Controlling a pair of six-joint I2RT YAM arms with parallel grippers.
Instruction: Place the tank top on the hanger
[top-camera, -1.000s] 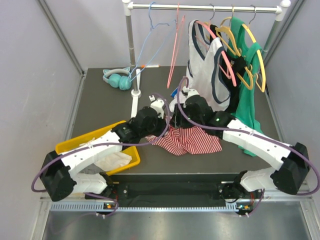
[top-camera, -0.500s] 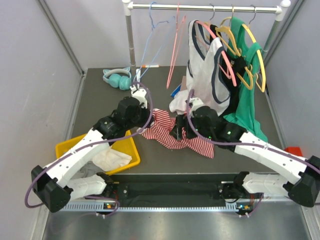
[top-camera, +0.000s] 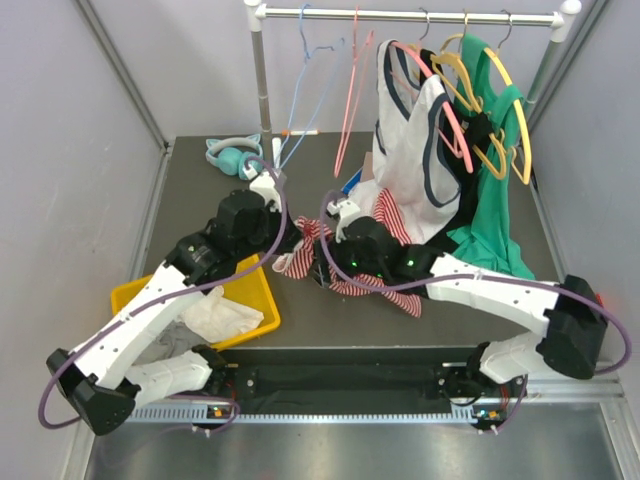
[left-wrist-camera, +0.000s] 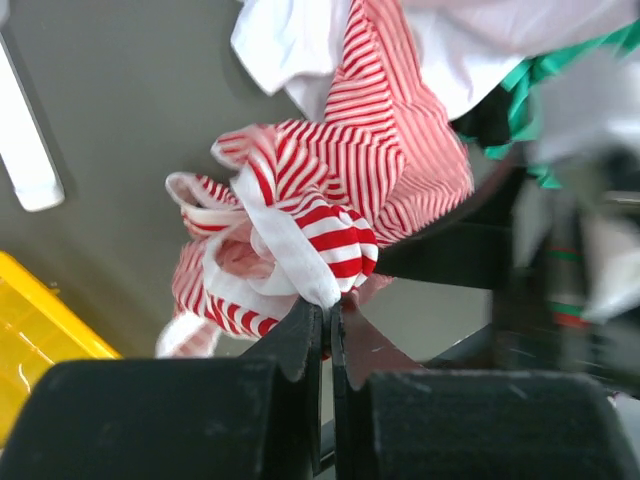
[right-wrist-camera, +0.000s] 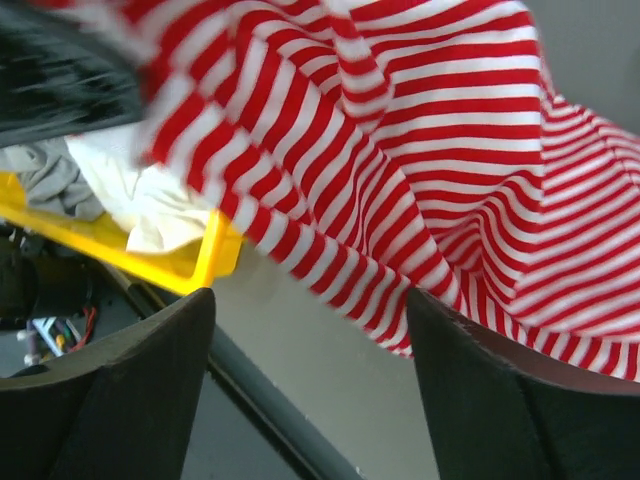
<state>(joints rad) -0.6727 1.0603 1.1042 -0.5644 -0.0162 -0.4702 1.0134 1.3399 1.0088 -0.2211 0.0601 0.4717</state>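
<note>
Clearly early. Soft red-and-white striped tank top (top-camera: 398, 292) sits bunched over the dark table (top-camera: 200, 210) between both arms, well apart from the thin salmon-pink wire hanger (top-camera: 350, 90), bare on the rail (top-camera: 420, 15). The left gripper (left-wrist-camera: 328, 315) is clamped on its white-edged hem. The right gripper (right-wrist-camera: 310, 305) has fingers spread, fabric just beyond them. Threading is all left.

A robot lab test cell: plain grey panel walls (top-camera: 60, 150) in metal framing enclose a dark table (top-camera: 185, 200). A left arm (top-camera: 150, 310) and right arm (top-camera: 490, 290) are bolted at its edge, with a clothes rail (top-camera: 410, 15), yellow bin (top-camera: 265, 292) and headphones (top-camera: 228, 155).
</note>
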